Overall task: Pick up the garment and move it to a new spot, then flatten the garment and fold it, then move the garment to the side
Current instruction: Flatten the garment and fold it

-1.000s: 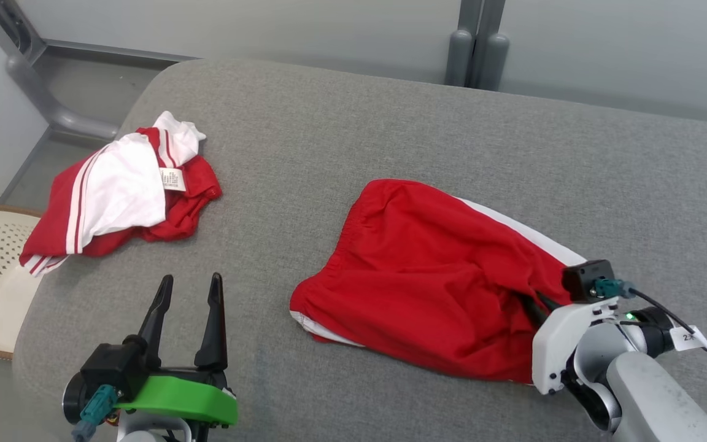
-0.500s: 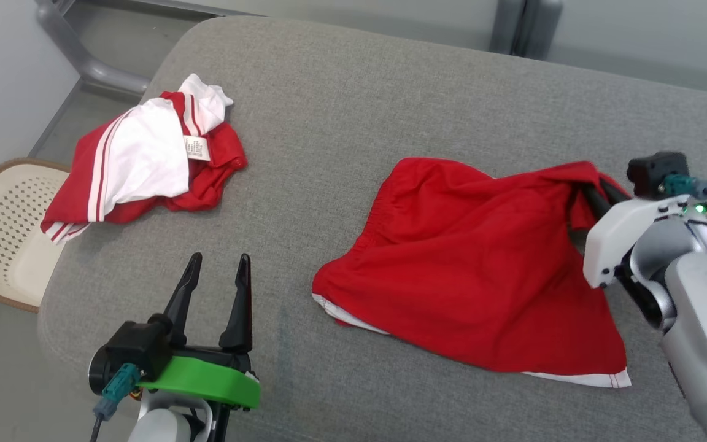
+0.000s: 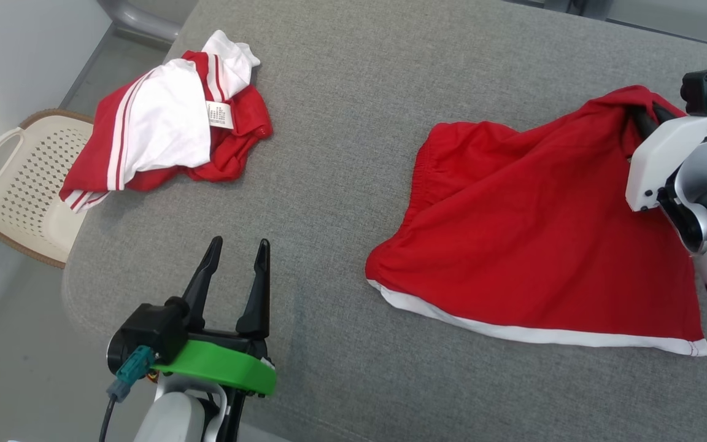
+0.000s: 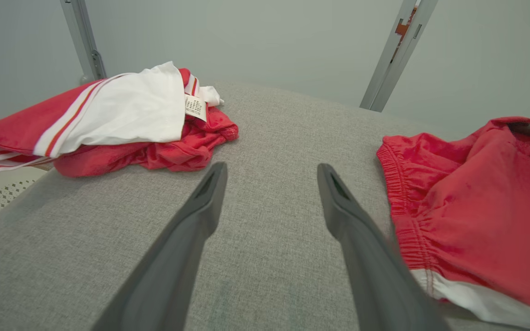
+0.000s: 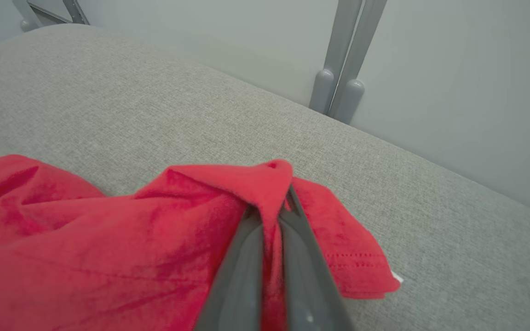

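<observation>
A pair of red fabric shorts with a white hem band (image 3: 544, 221) is seen on the right half of a grey, fabric-covered padded surface (image 3: 341, 110). One corner of the shorts is pinched between the two dark fingers of the right claw (image 3: 647, 120), which is clenched on the cloth. That corner is raised off the surface, while the gathered waistband and the white-edged hem lie on it.

In the right wrist view the red cloth (image 5: 108, 239) is draped over the closed claw (image 5: 272, 216), and a small flap hangs to the right of the fingers above the grey padding (image 5: 154, 101).

The left claw (image 3: 239, 245) is released, its fingers spread, and is held over the near left part of the surface, apart from the shorts. In the left wrist view bare grey padding (image 4: 269, 128) is seen between the parted fingers of that claw (image 4: 272, 170), and the waistband of the shorts (image 4: 467, 207) lies just to their right.

A crumpled red and white striped garment with a small white label (image 3: 163, 123) (image 4: 122, 110) is left at the far left of the surface, well apart from the shorts. A cream perforated plastic basket (image 3: 28, 184) stands on the floor beside the left edge.
</observation>
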Tool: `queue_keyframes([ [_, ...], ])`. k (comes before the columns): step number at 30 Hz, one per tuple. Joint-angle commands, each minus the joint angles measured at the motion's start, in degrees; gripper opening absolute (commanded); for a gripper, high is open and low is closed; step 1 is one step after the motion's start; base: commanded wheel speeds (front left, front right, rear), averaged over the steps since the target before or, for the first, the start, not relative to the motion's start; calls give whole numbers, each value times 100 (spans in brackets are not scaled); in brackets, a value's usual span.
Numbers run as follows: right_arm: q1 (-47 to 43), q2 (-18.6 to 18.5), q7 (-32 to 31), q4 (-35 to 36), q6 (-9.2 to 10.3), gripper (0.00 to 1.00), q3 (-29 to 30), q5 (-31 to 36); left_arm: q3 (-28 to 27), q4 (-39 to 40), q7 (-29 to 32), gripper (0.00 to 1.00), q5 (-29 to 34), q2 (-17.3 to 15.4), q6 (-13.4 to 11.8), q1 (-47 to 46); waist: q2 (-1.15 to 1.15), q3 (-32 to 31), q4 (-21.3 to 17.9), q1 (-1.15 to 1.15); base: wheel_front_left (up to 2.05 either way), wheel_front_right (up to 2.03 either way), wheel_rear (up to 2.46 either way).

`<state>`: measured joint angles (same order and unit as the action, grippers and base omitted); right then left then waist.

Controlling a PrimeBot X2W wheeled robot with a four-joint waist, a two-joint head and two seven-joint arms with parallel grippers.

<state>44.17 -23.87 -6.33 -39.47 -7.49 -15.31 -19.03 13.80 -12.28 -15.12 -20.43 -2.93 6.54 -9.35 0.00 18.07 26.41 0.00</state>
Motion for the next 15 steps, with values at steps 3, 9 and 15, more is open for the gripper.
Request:
queue_keyframes([
  [3,22,105,111,-300,0,100,-52,-125,-7,-66,-4,100,101,2,-19,-31,0,-196,-164,0,0,0,0],
  [9,-236,215,402,-489,0,100,-280,-206,-183,-150,-4,100,282,-9,12,89,0,-669,-575,0,0,0,0],
  [15,-578,316,1034,-179,0,100,-266,-224,-412,-146,-4,100,424,-153,38,214,0,-1112,-1134,0,0,0,0],
])
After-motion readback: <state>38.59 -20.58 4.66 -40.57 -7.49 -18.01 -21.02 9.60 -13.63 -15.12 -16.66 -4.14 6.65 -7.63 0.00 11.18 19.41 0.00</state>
